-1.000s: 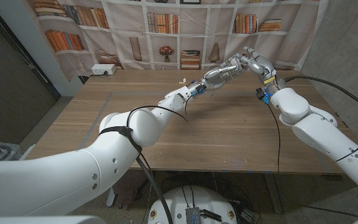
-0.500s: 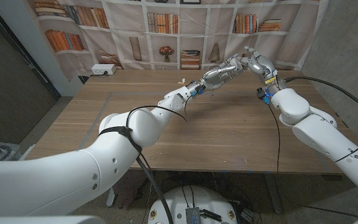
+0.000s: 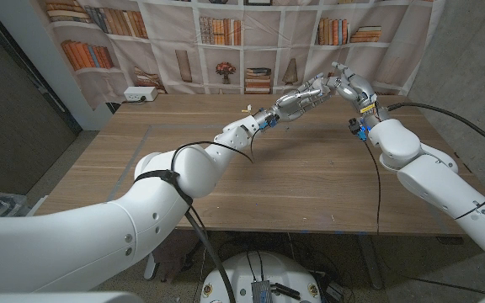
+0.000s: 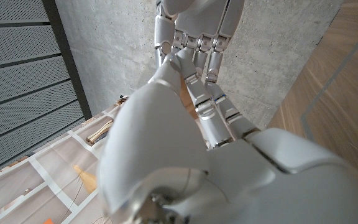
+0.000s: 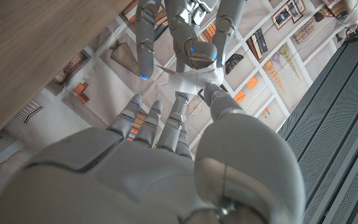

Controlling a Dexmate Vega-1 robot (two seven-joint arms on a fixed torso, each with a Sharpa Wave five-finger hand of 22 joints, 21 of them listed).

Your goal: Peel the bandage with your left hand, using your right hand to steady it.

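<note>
I have both sets of fingertips meeting in the air above the far right part of the table [image 3: 226, 177], and the bandage [image 5: 188, 78] sits between them. In the right wrist view it shows as a small pale, crumpled strip, pinched between my left hand's thumb and fingers, with the right hand's fingertips coming onto it from the opposite side. The other fingers of the left hand fan out around the pinch point. From the left wrist view my left hand [image 4: 216, 143] reaches up with its fingers pressed close together, touching the right hand's fingertips; a sliver of tan shows between them, but I cannot tell from there which layer I hold.

I judge the strip to be nearly weightless, thin and limp, so it will fold and twist rather than resist. The wrapper is likely slick paper, the pad side tacky. I want the left pinch firm on one end and the right fingertips on a free flap only, pulling apart slowly; too wide a grip would clamp both layers together.

In the head view both hands are raised together near the far edge, left hand [image 3: 308, 91] meeting right hand [image 3: 352, 84], well clear of the wood. A small pale scrap [image 3: 244, 107] lies on the table near the far edge.
</note>
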